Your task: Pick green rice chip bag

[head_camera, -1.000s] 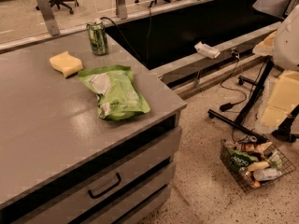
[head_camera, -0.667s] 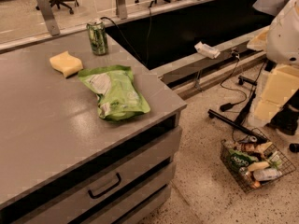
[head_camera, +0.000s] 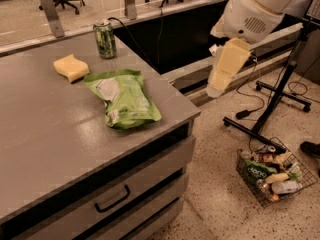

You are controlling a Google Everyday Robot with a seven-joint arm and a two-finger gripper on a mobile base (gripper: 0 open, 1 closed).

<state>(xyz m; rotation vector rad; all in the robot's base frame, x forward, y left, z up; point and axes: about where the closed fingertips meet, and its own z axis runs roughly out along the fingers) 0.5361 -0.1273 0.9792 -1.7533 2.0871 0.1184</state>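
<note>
Crinkly, light-green, white-patched green rice chip bag lies flat near the table's front right corner. The claw hangs off the right edge; it is fully open.

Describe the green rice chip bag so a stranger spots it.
On the grey counter, left of the hanging pincer, the green rice chip bag lies near the right corner. It is flat, crinkly, light green with white patches, bigger than the yellow sponge and unlike the upright green can.

One each: green rice chip bag, sponge, can, basket, tool beside counter.
</note>
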